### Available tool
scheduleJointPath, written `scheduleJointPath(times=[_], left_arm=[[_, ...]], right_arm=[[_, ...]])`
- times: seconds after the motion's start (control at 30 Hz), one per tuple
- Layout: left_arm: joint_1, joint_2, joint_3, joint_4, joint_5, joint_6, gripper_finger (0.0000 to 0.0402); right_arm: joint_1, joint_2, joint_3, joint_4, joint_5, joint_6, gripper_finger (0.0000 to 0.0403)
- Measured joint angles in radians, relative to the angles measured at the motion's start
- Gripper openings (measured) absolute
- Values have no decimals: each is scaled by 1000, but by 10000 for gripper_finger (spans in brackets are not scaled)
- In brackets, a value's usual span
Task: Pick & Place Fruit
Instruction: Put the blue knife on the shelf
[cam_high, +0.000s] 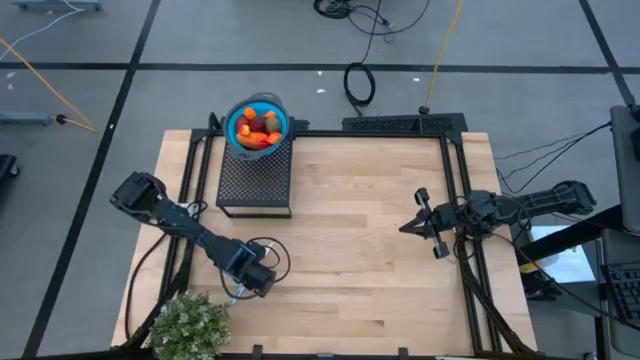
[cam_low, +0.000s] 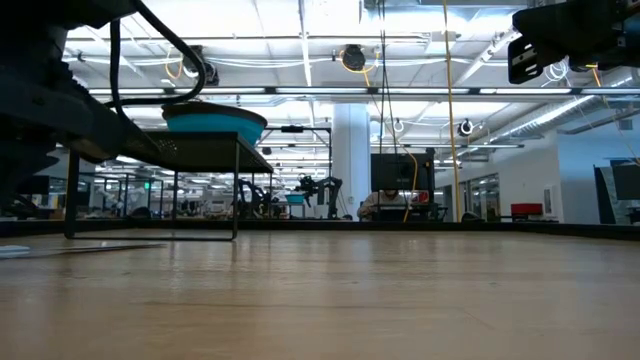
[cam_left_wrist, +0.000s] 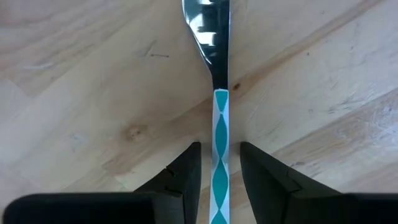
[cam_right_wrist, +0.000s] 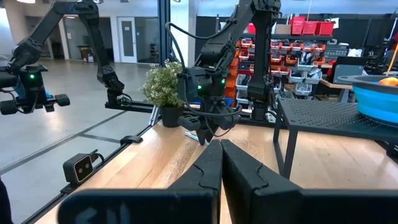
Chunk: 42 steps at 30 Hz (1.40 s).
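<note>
Fruit (cam_high: 259, 127) already fills the blue bowl (cam_high: 236, 116). Beside the plant (cam_high: 190, 325), left gripper (cam_left_wrist: 215, 165) straddles a knife handle (cam_left_wrist: 220, 155), unpinched; next, close or withdraw. Right gripper (cam_right_wrist: 220, 163) pressed together.

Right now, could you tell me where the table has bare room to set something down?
The widest bare stretch of the table lies between the black mesh stand and the right gripper, running to the near edge. It is crowded at the near left corner, where the left gripper straddles the knife beside the plant. The blue bowl of fruit fills the stand's far end.
</note>
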Motion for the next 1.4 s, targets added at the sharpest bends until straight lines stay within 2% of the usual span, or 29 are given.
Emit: scheduleJointPath(times=[0.3, 0.63, 0.87, 1.0, 1.1, 1.4], left_arm=[[11, 2, -1, 2, -2, 25, 108], [11, 3, -2, 32, -28, 17, 10], [11, 5, 8, 41, -58, 29, 19], [12, 1, 40, 41, -95, 120, 7], [14, -1, 75, 50, -126, 207, 19], [53, -5, 189, 121, -127, 567, 6]], right_arm=[[0, 0, 0, 4, 0, 0, 0], [0, 0, 0, 4, 0, 0, 0], [0, 0, 0, 4, 0, 0, 0], [0, 0, 0, 8, 0, 0, 0], [0, 0, 0, 20, 0, 0, 0], [0, 0, 0, 37, 1, -1, 0]])
